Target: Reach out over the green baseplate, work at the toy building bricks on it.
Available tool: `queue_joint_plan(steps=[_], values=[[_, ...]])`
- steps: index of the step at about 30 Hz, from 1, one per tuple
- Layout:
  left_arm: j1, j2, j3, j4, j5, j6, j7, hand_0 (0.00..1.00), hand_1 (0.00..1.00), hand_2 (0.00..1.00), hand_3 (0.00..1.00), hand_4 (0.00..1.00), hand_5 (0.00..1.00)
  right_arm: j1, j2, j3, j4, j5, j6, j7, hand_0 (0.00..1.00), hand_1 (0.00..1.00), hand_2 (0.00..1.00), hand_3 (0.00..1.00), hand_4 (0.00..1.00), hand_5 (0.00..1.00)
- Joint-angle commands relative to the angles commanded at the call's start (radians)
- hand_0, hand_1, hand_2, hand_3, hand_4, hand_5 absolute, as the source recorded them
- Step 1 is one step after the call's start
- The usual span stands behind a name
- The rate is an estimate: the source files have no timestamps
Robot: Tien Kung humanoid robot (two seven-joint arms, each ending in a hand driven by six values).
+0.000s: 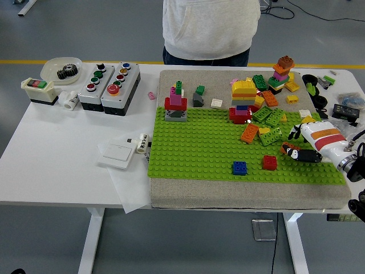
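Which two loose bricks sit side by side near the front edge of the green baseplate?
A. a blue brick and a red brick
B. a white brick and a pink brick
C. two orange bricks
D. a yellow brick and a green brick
A: a blue brick and a red brick sit next to each other near the front edge of the green baseplate, apart from the pile.
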Motion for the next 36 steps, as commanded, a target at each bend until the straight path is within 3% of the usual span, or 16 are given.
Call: queue_joint_plan(steps=[12, 13, 17, 25, 36], values=[[-0.003, 0.002, 0.003, 0.000, -0.001, -0.003, -0.002, 0.690, 0.645, 0.715, 0.617, 0.674, 0.672, -0.020, -0.014, 0.026, 0.047, -0.037, 0.018, 0.005, 0.235, 0.414, 0.537, 0.525, 0.696, 0.493], [-0.003, 0.002, 0.004, 0.000, -0.002, -0.003, -0.002, 0.689, 0.643, 0.715, 0.618, 0.673, 0.670, -0.021, -0.014, 0.027, 0.049, -0.039, 0.018, 0.005, 0.297, 0.476, 0.598, 0.574, 0.805, 0.471], [-0.004, 0.002, 0.006, 0.000, -0.006, -0.002, -0.002, 0.689, 0.643, 0.715, 0.618, 0.673, 0.670, -0.027, -0.018, 0.038, 0.061, -0.057, 0.021, 0.003, 0.297, 0.476, 0.598, 0.574, 0.805, 0.471], [-0.006, 0.002, 0.010, 0.000, -0.010, -0.003, -0.003, 0.690, 0.643, 0.715, 0.619, 0.675, 0.672, -0.040, -0.020, 0.047, 0.052, -0.076, 0.037, -0.010, 0.311, 0.501, 0.635, 0.613, 0.873, 0.442], [-0.009, 0.003, 0.010, -0.001, -0.009, -0.004, -0.004, 0.690, 0.643, 0.717, 0.620, 0.675, 0.672, -0.044, -0.019, 0.059, 0.029, -0.062, 0.043, -0.034, 0.307, 0.500, 0.637, 0.616, 0.873, 0.443]])
